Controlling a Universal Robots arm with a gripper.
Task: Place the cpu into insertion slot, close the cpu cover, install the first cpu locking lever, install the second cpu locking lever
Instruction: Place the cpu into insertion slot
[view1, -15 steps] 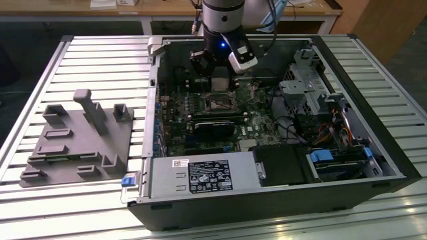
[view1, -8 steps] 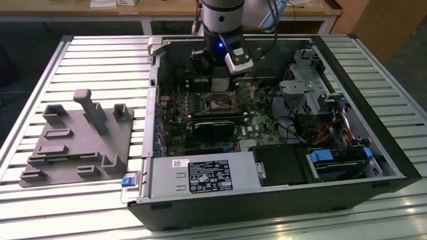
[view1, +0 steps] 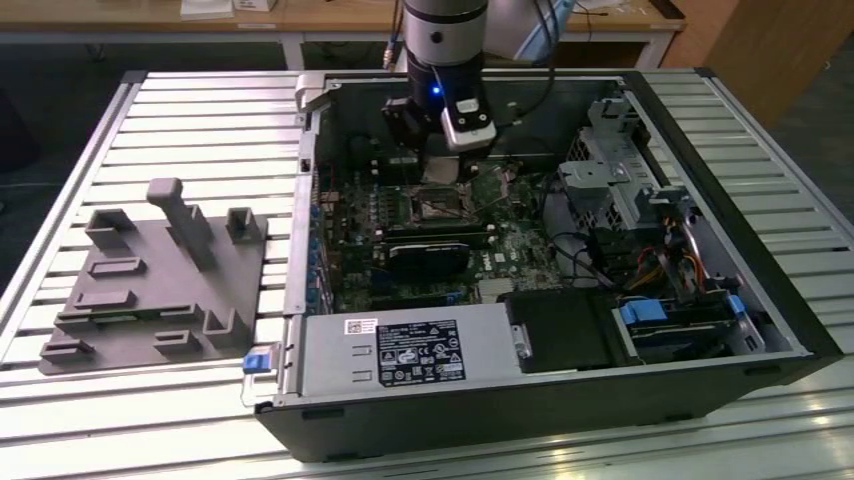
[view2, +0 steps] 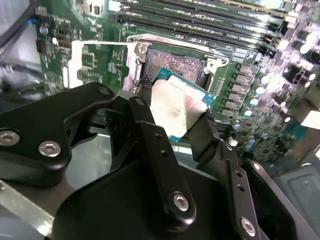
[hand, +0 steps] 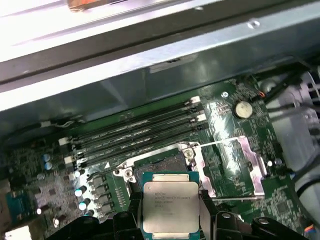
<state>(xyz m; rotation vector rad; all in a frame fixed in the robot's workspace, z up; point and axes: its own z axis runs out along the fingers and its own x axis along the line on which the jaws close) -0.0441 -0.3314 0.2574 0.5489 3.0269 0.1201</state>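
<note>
- Clamping the cpu (hand: 169, 206) by two opposite edges, the jaws are standing wide, with one black finger (view2: 155, 145) pressing on each side of the chip. Its pale metal top is facing the wrist cameras.
- The cpu is hanging over the near part of the insertion slot (view2: 176, 62) and is showing slightly tilted in the second wrist view. It is not yet lying seated. Whether its far edge is touching the slot's rim cannot be told.
- The insertion slot is lying uncovered, its dark centre showing past the chip in both wrist views.
- The cpu cover (hand: 250, 162) is standing swung open to one side of the slot, with green board showing through its cut-out centre.
- Long black memory slots (hand: 135, 127) are running parallel just beyond the insertion slot, on the side away from the jaws.
- A round silver coin cell (hand: 243, 109) is sitting on the green motherboard (view1: 501, 255) past the open cover.
- In the exterior view, the arm (view1: 447, 40) is reaching down into the open computer case (view1: 534, 425), its wrist hanging directly above the slot.
- A black rectangular card (view1: 427, 252) is lying just on the nearer side of the slot, and a silver labelled box (view1: 400, 350) is sitting at the case's near edge.
- The case is lying on its side on the slatted metal worktop (view1: 174, 110). A grey moulded fixture (view1: 147, 280) is sitting beside it at the exterior view's left.
</note>
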